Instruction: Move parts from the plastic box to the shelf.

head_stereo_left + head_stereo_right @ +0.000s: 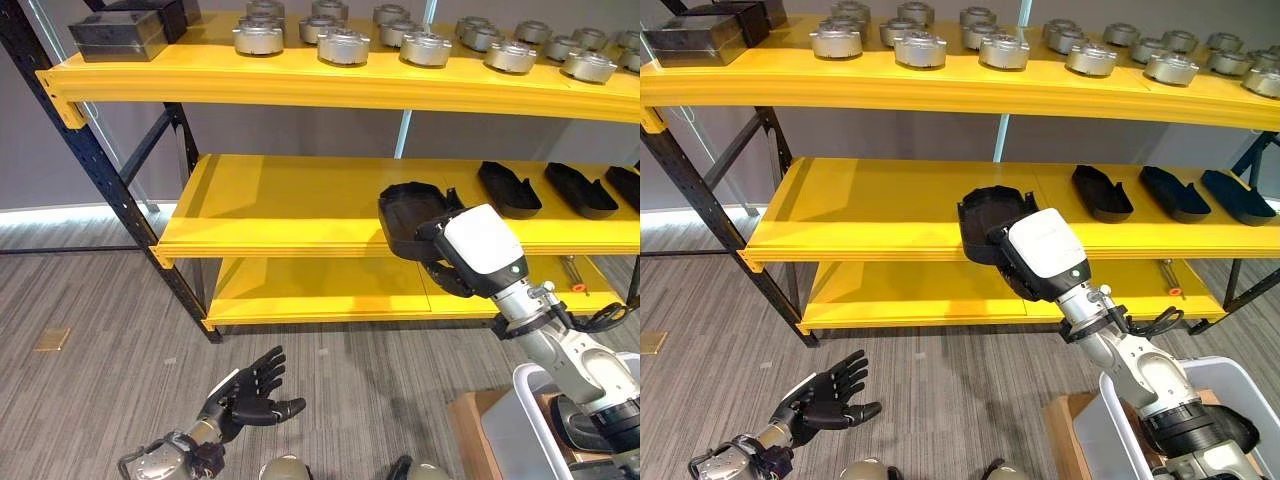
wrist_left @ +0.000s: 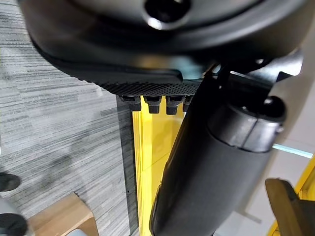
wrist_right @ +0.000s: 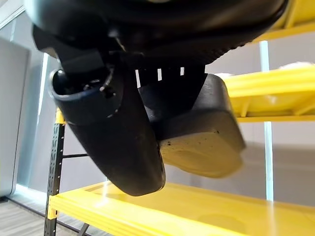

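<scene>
The robot's right hand (image 1: 450, 262) is up at the front edge of the middle shelf (image 1: 290, 205). It has a black part (image 1: 412, 212) with it. In the right wrist view the thumb (image 3: 118, 142) curls under the part (image 3: 206, 137) and the fingers sit on top, so the hand is clamped on the part. The part hangs over the shelf's front edge. It looks like it is not fully set down yet, though it is hard to tell if it touches the yellow board.

Three more black parts (image 1: 510, 188) already lie on the same shelf, well off to the right side. So it seems some of the job is done, and this part would be the next in the row. There is lots of bare yellow space on the left half of this shelf.

The plastic box (image 1: 530, 420) sits low by the robot's right side. A dark thing shows inside it near the arm, but it is hard to say if that is another part.

The left hand (image 1: 245, 395) hangs low over the floor (image 1: 120, 350), with its fingers spread apart and nothing in them.

On the top shelf (image 1: 300, 72) stand many round metal pieces (image 1: 345, 45) and a dark metal box (image 1: 120, 35). They are not being touched.

What looks left to do: put this part flat on the shelf, let go, and go back to the box for more.
</scene>
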